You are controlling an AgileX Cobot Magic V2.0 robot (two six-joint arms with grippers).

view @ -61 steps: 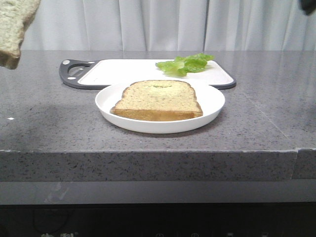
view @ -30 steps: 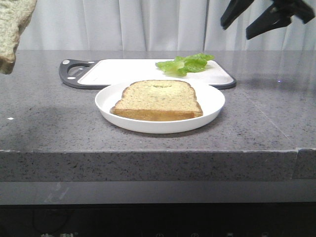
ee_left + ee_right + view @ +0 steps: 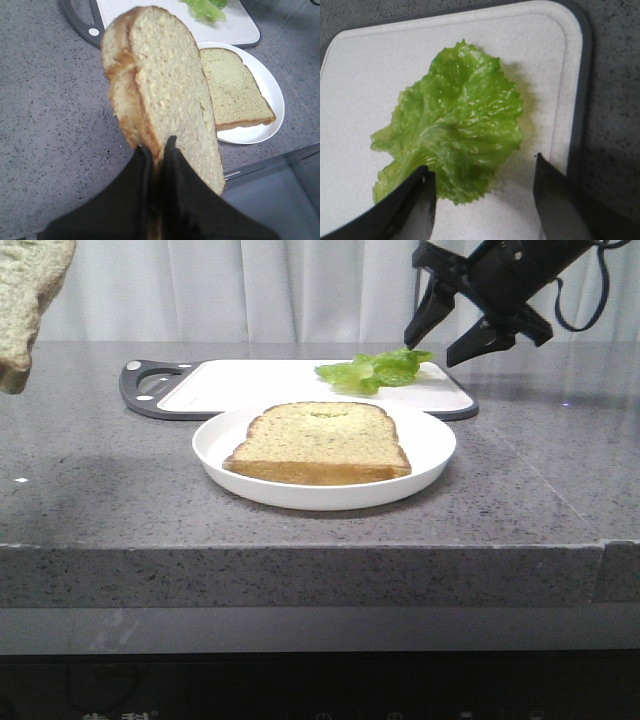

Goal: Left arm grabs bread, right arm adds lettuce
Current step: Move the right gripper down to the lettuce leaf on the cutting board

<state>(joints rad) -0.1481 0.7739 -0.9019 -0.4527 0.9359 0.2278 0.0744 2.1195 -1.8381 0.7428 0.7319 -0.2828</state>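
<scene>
A speckled grey stone bench (image 3: pixel 520 490) is filling the foreground, its thick front edge catching soft, even light. Pale grey-white curtains (image 3: pixel 300 290) are hanging in vertical folds behind it. A dark cabinet front (image 3: pixel 320 685) is sitting beneath.

Even, soft, bright light falls from overhead. On the desk (image 3: pixel 520 490) a faint broad shadow lies toward the left edge, and the plate (image 3: pixel 430 455) casts a thin one. The lettuce (image 3: pixel 455 125) throws a soft shadow on the cutting board (image 3: pixel 365 75). The bread (image 3: pixel 165 100) looks slightly blurred close to the lens.
</scene>
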